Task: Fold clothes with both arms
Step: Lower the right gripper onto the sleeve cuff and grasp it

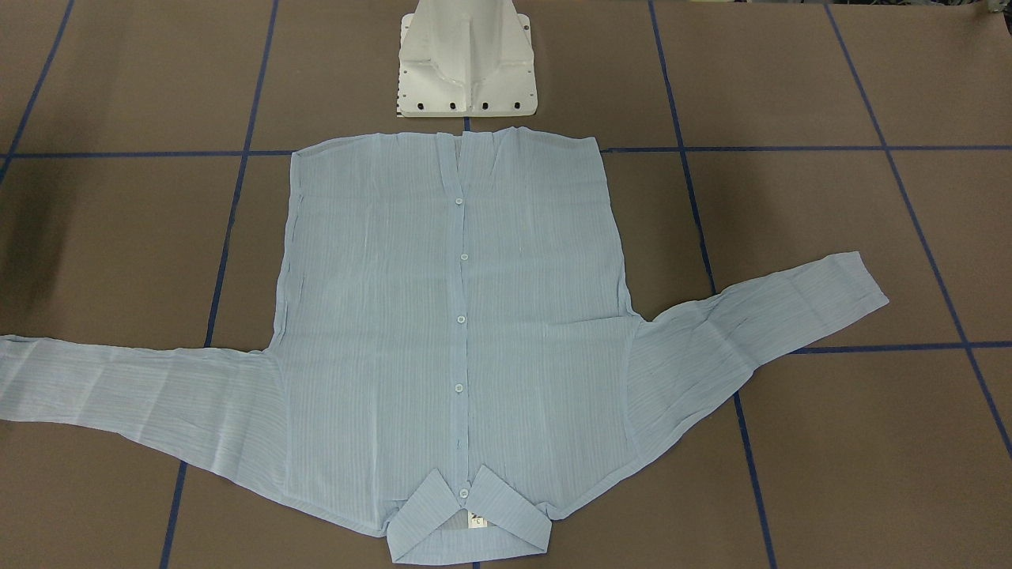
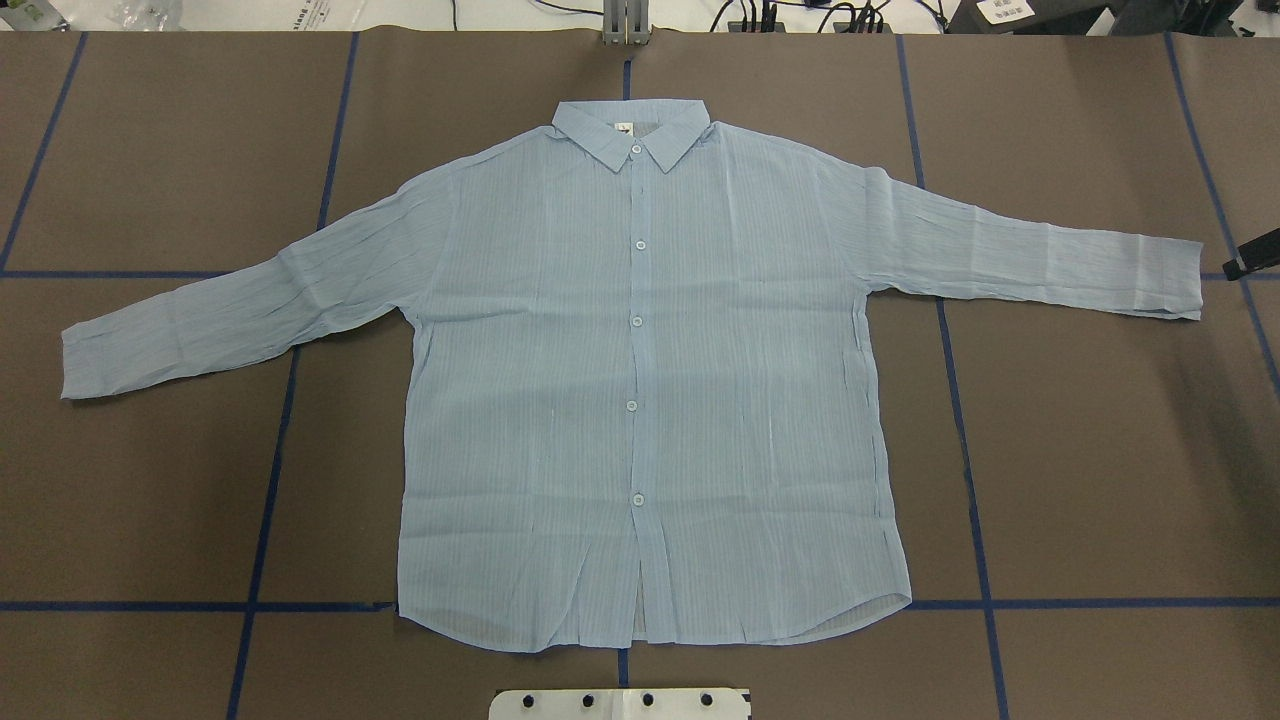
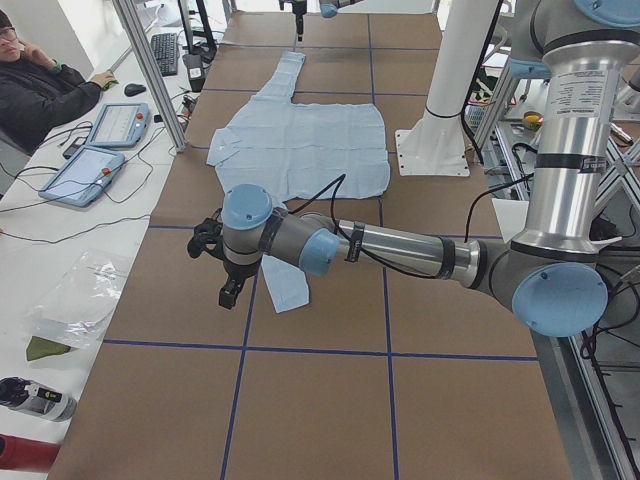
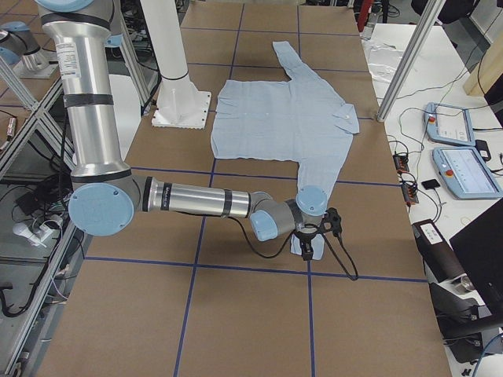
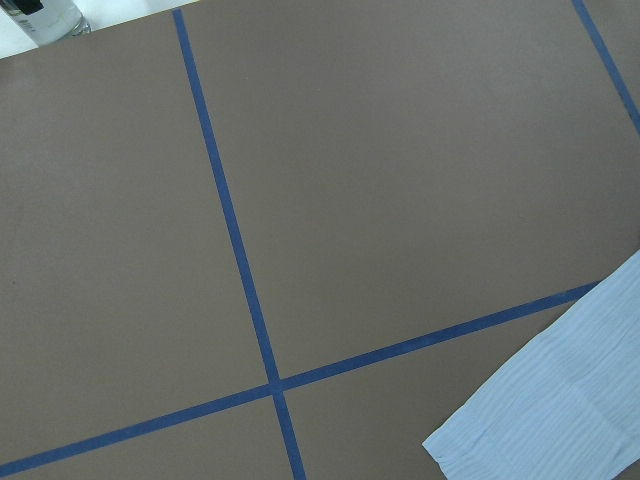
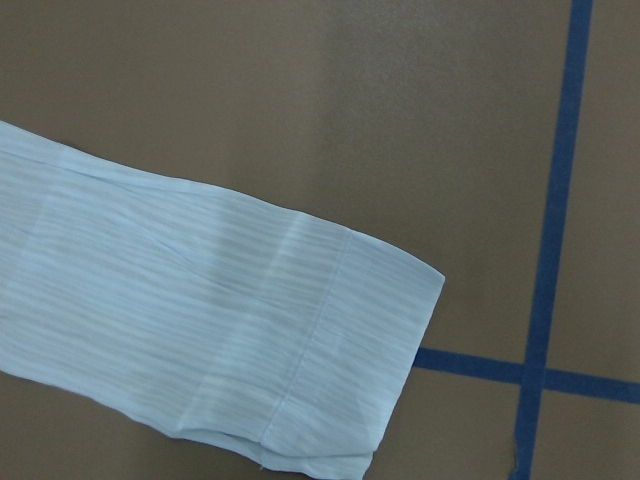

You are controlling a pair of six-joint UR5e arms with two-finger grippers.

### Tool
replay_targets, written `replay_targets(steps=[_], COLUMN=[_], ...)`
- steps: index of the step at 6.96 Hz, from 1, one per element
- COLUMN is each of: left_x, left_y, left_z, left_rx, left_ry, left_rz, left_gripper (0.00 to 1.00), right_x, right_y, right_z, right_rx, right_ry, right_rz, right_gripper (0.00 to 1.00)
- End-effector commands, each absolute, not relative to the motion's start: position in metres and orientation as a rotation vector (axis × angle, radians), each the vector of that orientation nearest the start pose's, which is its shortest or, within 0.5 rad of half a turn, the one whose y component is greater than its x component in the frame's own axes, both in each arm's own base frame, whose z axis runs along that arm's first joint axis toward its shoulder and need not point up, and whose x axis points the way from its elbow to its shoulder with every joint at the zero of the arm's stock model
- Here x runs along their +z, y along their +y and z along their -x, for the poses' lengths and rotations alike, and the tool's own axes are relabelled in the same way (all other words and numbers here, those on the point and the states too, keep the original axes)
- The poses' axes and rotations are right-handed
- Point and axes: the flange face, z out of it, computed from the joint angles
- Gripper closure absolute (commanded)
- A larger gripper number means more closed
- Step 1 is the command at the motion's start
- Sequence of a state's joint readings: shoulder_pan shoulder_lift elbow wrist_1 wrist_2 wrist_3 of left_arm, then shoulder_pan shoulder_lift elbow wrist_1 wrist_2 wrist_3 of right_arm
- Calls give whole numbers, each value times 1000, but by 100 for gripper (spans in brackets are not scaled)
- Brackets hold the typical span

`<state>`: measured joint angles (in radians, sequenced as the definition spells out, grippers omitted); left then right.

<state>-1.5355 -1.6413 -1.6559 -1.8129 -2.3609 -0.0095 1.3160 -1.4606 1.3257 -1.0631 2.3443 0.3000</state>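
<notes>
L gripper [image 3: 229, 296], R gripper [image 4: 306, 252]: wide open; shirt [image 2: 640, 380] flat on brown tbl [image 2: 1100, 450] w/ blue tape [image 2: 1100, 603]

The overhead view looks forward and down from behind the white pedestal base [image 2: 620, 703]; the front view faces it from across the tabletop [image 1: 830, 442]. Both share most of the shirt [image 2: 640, 380]. Side views look along the tabletop from its left and right ends. The right wrist camera sits close over the right cuff [image 6: 330, 340]; the left one sees mostly bare tabletop.

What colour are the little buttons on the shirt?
The buttons are white on the light-blue shirt; the overhead exterior view shows them best.
</notes>
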Motion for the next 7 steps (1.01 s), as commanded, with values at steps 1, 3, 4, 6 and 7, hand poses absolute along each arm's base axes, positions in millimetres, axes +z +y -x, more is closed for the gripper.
replay_targets(steps=[1, 3, 4, 6, 7], left_x=[551, 547, 547, 546, 545], left_y=[-539, -538, -538, -539, -539], left_z=[44, 44, 44, 44, 43], left_rx=[183, 186, 186, 187, 188], left_ry=[788, 788, 788, 788, 789], left_rz=[-369, -375, -375, -378, -379], left_gripper=[0, 0, 0, 0, 0], right_x=[666, 677, 683, 691, 694], right_y=[-554, -557, -564, -566, -564], right_z=[94, 123, 135, 138, 138], right_rx=[-48, -72, -82, -77, -77], right_ry=[-836, -801, -790, -763, -763], right_rz=[-134, -107, -90, -77, -73], right_gripper=[1, 1, 2, 8, 8])
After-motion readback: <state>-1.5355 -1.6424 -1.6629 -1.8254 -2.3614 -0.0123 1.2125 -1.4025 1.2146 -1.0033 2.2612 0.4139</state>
